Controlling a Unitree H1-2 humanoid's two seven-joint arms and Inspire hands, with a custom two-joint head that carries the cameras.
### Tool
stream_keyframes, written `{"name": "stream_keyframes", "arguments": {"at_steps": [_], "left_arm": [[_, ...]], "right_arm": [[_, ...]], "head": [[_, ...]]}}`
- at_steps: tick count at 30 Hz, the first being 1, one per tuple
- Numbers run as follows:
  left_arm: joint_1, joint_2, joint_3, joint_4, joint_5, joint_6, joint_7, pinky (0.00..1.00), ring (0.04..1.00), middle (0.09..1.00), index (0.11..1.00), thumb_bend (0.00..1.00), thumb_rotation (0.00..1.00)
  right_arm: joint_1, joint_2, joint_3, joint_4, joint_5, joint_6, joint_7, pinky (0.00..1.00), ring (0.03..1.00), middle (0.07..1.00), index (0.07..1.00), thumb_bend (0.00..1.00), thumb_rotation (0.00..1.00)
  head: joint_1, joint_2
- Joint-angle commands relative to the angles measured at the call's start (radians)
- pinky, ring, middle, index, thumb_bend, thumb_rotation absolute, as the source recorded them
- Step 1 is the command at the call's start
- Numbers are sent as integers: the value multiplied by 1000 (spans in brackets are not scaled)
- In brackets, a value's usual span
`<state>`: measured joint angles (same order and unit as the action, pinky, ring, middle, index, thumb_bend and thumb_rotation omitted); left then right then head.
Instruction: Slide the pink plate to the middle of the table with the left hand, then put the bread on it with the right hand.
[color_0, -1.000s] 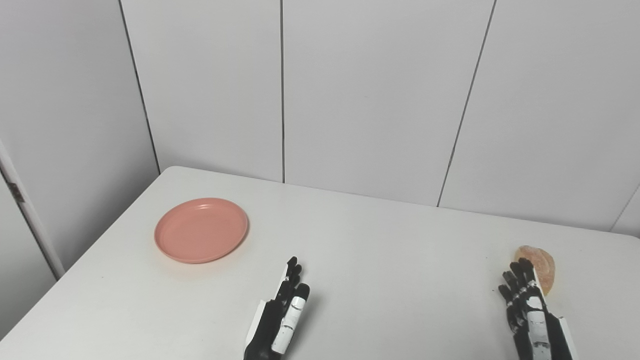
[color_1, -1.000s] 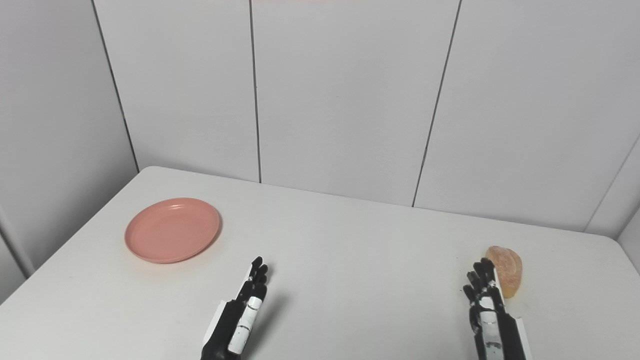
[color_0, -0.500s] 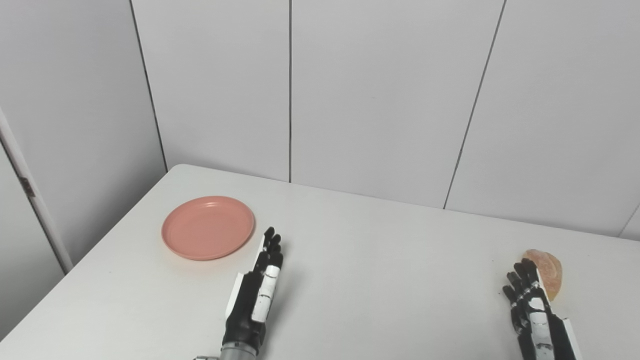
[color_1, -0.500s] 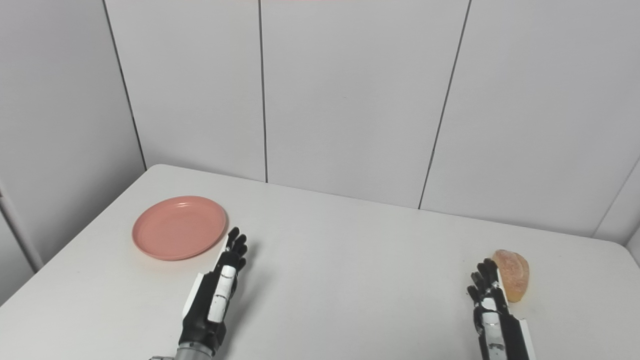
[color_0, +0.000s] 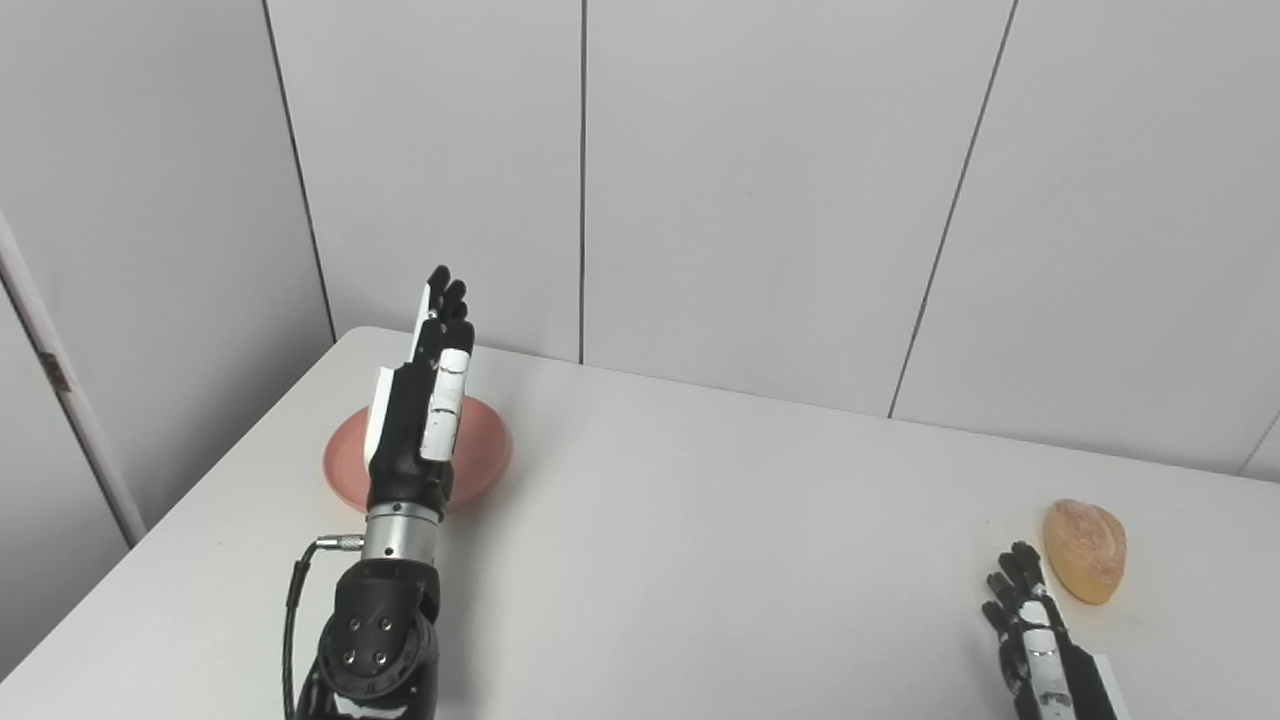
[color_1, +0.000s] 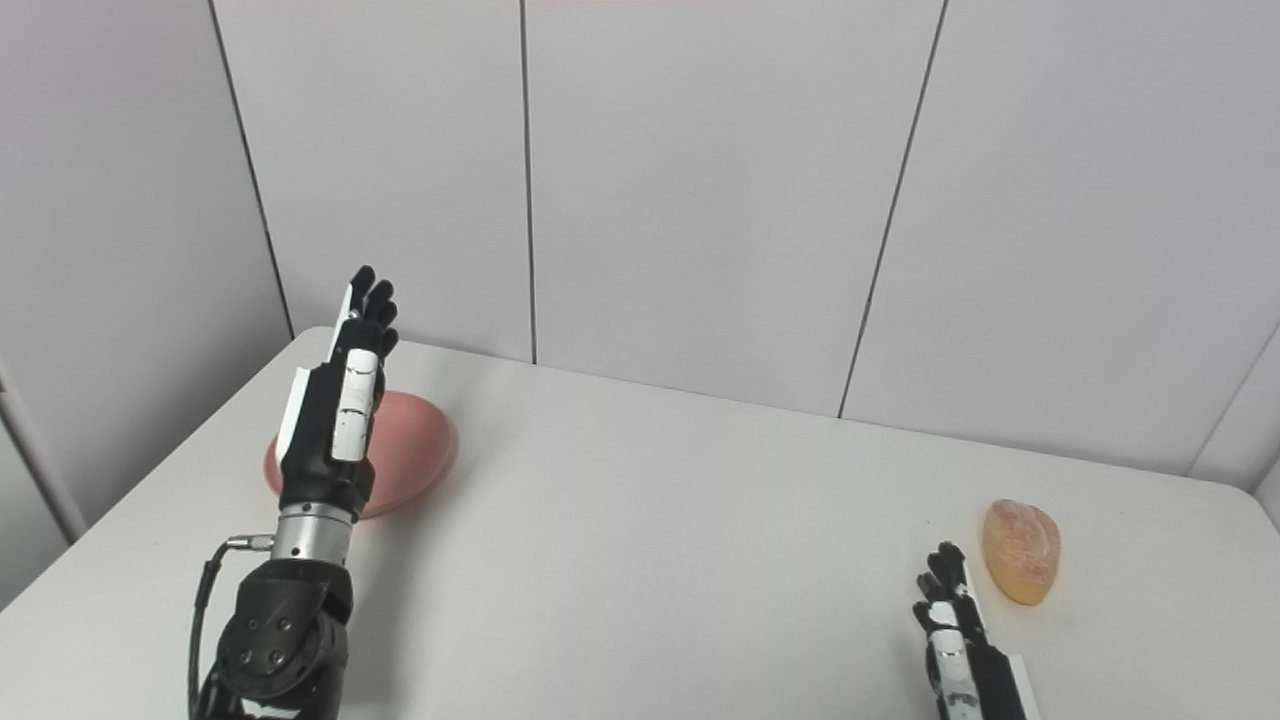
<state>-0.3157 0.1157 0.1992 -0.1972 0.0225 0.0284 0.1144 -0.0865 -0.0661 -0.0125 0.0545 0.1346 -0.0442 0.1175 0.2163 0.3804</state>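
Left eye view shows the left hand (color_0: 425, 400) raised well up over the pink plate (color_0: 482, 455), fingers straight and held together, gripping nothing. Half a second ago it lay low over the desk (color_0: 700, 560) just right of the plate; a second ago it was nearer the front edge. Now its palm and thumb stand in front of the plate and cover the middle of it. I cannot tell whether any part of the hand touches the plate. The plate sits where it was, near the desk's far left corner.

The right hand (color_0: 1030, 625) has drawn back toward the bottom edge, fingers extended and empty. Before, its fingertips overlapped the bread (color_0: 1085, 550); now there is a gap between them. The bread lies on the desk near the right side, unmoved.

Right eye view leaves more of the plate's right rim uncovered, with only a sliver on the left, and shows the desk's right edge beyond the bread, which the left eye view cuts off.
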Motion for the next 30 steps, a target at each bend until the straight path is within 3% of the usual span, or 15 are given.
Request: {"name": "stream_keyframes", "arguments": {"at_steps": [1, 6, 10, 15, 19, 25, 30], "left_arm": [[-83, 36, 19, 7, -9, -29, 11, 1000, 989, 981, 1000, 789, 988], [-135, 116, 63, 70, -35, -46, -10, 992, 953, 972, 973, 808, 954], [-165, 202, 78, 148, -2, -37, -6, 999, 951, 972, 965, 832, 988], [-201, 281, 91, 327, 29, -115, 20, 998, 952, 975, 969, 886, 981], [-243, 339, 101, 505, 8, -189, 3, 1000, 964, 987, 981, 911, 957], [-292, 409, 89, 773, 2, -316, -9, 984, 966, 997, 999, 879, 926], [-316, 444, 80, 932, -22, -410, -28, 960, 963, 985, 1000, 838, 918]], "right_arm": [[35, 15, 6, 16, 1, 41, -6, 1000, 999, 1000, 1000, 678, 922], [34, 14, 8, 11, 3, 61, -1, 1000, 993, 1000, 1000, 660, 919], [35, 14, 8, 3, 13, 76, 5, 1000, 986, 996, 998, 661, 911], [39, 12, 9, -4, 18, 81, 9, 999, 977, 988, 984, 692, 890], [42, 12, 7, -7, 28, 78, 14, 996, 975, 984, 981, 707, 867], [45, 9, 8, -10, 27, 79, 12, 986, 974, 982, 983, 719, 858], [48, 8, 10, -14, 19, 81, 9, 973, 969, 979, 979, 739, 864]], "head": [[0, 1], [-1, 2], [-1, 6], [-1, 8], [-4, 12], [-8, 15], [-13, 19]]}}
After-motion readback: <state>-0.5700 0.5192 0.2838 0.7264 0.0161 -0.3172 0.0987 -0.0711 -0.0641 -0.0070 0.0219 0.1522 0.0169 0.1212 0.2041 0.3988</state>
